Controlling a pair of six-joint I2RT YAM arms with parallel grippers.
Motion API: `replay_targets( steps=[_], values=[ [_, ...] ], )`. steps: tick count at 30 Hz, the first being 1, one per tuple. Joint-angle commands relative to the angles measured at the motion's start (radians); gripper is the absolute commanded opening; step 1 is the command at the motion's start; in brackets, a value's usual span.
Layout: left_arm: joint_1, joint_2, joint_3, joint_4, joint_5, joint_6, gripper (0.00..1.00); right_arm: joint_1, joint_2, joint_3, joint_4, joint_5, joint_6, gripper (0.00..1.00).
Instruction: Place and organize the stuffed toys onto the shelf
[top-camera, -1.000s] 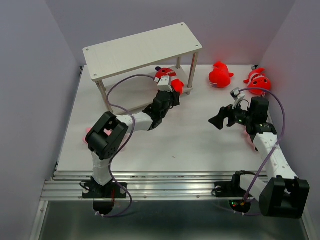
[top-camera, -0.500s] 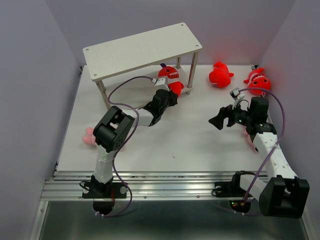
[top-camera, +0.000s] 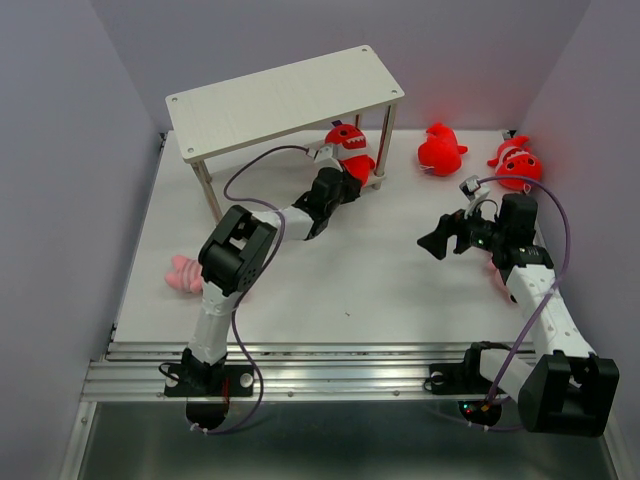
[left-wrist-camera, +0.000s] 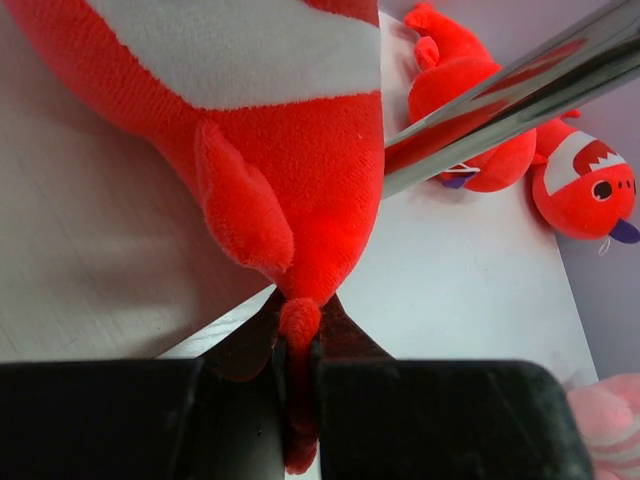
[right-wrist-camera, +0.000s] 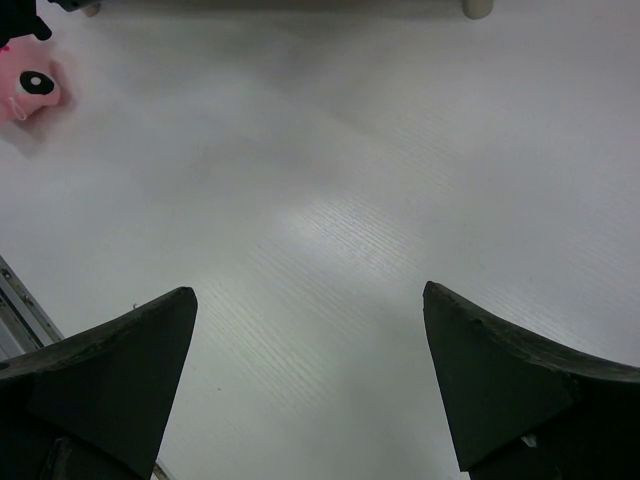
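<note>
My left gripper (top-camera: 341, 176) is shut on the tail of a red shark (top-camera: 352, 148), holding it at the right end of the white shelf (top-camera: 285, 98), under the top board and over the lower tier. The left wrist view shows the tail pinched between my fingers (left-wrist-camera: 298, 340) and the shark's body (left-wrist-camera: 290, 150) above the lower board. Two more red sharks (top-camera: 440, 150) (top-camera: 515, 165) lie at the back right. One pink toy (top-camera: 185, 274) lies at the left. Another (top-camera: 497, 277) is partly hidden by my right arm. My right gripper (top-camera: 432, 243) is open and empty.
A shelf leg (left-wrist-camera: 500, 110) crosses the left wrist view in front of the two far sharks (left-wrist-camera: 470, 100) (left-wrist-camera: 585, 180). The right wrist view shows bare table between my fingers (right-wrist-camera: 308, 292), the pink toy (right-wrist-camera: 30, 90) far left, and a shelf foot (right-wrist-camera: 478, 8).
My left arm has stretched further toward the back right, carrying the red shark deeper under the shelf's right end. The right arm has not moved.
</note>
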Motion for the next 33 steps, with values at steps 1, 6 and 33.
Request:
replay_targets(
  steps=[1, 6, 33],
  values=[
    [0.010, 0.008, 0.066, -0.005, 0.011, -0.039, 0.15, 0.000, 0.001, 0.015, 0.023, 0.000, -0.016, 1.00],
    [0.019, 0.011, 0.078, -0.015, -0.002, -0.066, 0.17, 0.000, 0.003, 0.016, 0.023, 0.006, -0.018, 1.00],
    [0.013, -0.006, 0.009, 0.049, -0.153, -0.396, 0.14, 0.000, 0.013, 0.016, 0.022, 0.026, -0.029, 1.00]
  ],
)
